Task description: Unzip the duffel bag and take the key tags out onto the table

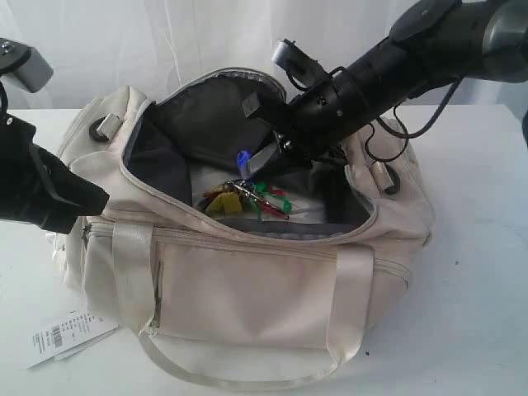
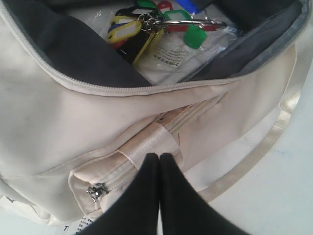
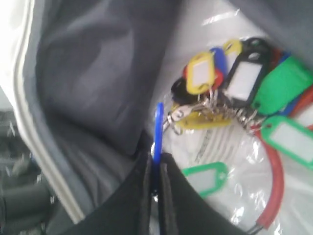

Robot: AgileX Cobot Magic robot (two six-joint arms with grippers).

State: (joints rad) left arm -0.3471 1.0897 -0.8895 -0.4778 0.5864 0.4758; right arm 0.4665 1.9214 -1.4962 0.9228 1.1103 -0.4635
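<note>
My right end effector (image 3: 156,164) reaches into the unzipped duffel bag (image 1: 247,289) at the centre of the exterior frame. Its jaws are pinched narrow on one blue tag (image 3: 158,125) of the key tags (image 1: 247,198), which lie inside the bag. My left end effector (image 2: 159,157) is fully closed and empty, tips at the webbing handle (image 2: 146,144). The bag sits on the white bench (image 1: 478,247).

cream satin-like fabric duffel bag (image 1: 247,297) is being supported upright on the flat white table (image 1: 478,313), top zipper undone, grey lining being exposed | bunch of green, yellow, red and blue plastic key tags (image 1: 247,198) is being contained inside
</note>
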